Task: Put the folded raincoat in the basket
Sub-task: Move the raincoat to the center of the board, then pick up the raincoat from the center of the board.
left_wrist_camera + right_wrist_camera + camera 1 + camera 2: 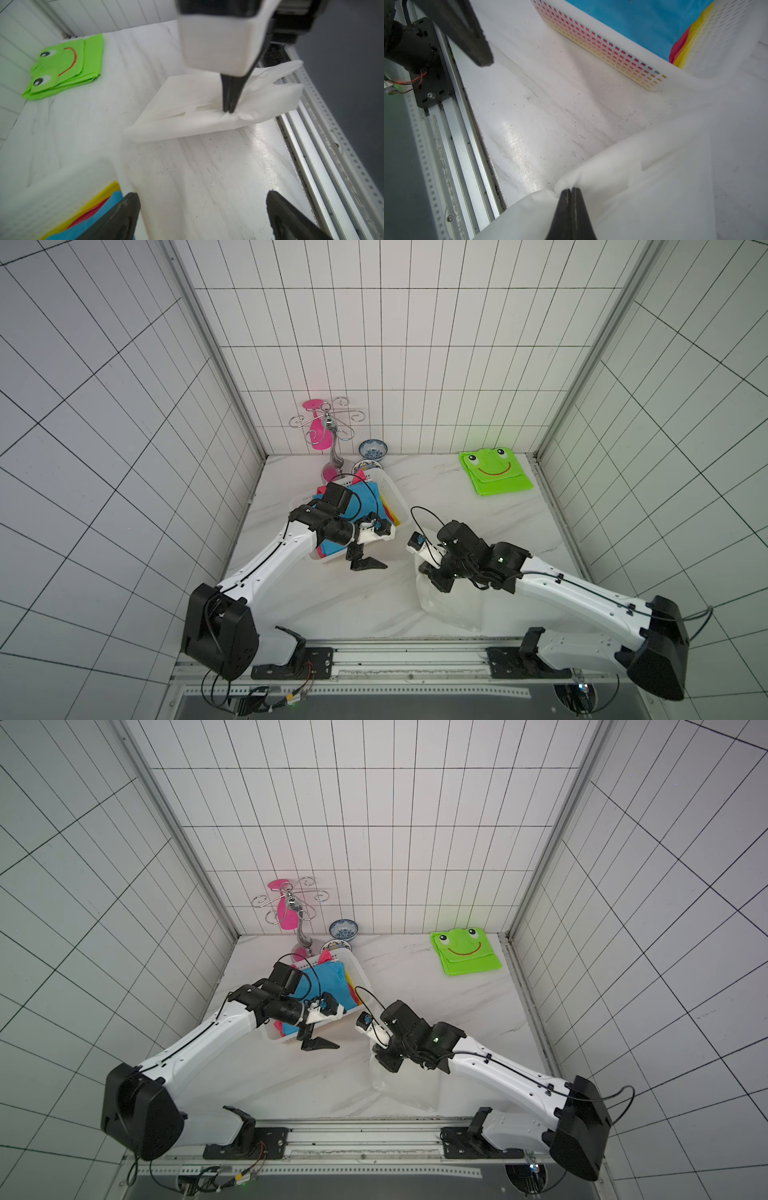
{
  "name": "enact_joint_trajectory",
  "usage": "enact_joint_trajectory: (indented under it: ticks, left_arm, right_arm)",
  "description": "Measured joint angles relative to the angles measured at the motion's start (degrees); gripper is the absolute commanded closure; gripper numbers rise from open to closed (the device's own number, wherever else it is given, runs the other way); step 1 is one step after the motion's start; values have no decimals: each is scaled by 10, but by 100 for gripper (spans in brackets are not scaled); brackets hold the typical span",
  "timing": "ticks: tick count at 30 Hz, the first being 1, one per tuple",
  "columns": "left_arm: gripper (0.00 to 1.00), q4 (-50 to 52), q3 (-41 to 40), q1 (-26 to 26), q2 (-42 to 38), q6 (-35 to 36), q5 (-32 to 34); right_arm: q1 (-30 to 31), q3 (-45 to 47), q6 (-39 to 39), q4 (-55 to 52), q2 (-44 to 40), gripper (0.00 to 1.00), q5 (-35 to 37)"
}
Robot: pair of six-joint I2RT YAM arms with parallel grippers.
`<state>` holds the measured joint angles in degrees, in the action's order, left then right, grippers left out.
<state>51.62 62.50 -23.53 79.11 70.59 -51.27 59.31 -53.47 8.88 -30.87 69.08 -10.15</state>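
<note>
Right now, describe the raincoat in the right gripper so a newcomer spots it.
Above the marble table, look near the front edge, right of the white basket. The right gripper pinches a folded raincoat there. It alone is milky white and see-through; the frog-face cloth is green, the basket's bundles blue, red and yellow.

The left arm (266, 564) reaches from its near-left base toward the middle, wrist bent so the left gripper (369, 564) points down and to the right above the surface. Its jaws stand wide apart with nothing between them. The right arm (582, 589) stretches from the near-right base toward the middle, wrist tipped down. The right gripper (439, 585) sits well above the surface, jaws pressed together on a fold of the white raincoat (449, 610).
</note>
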Motion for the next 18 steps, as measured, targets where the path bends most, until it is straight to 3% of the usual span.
enact_joint_trajectory:
  ticks: [8, 12, 18]
  left_arm:
    - [3, 63, 12, -14, 94, 250, -56]
    - [3, 40, 7, -31, 102, 289, -68]
    - [2, -47, -34, -98, 102, 283, -51]
  right_arm:
    - [61, 17, 80, -39, -12, 100, 9]
    - [84, 34, 144, -48, -47, 100, 19]
    - [111, 46, 208, -66, -54, 100, 51]
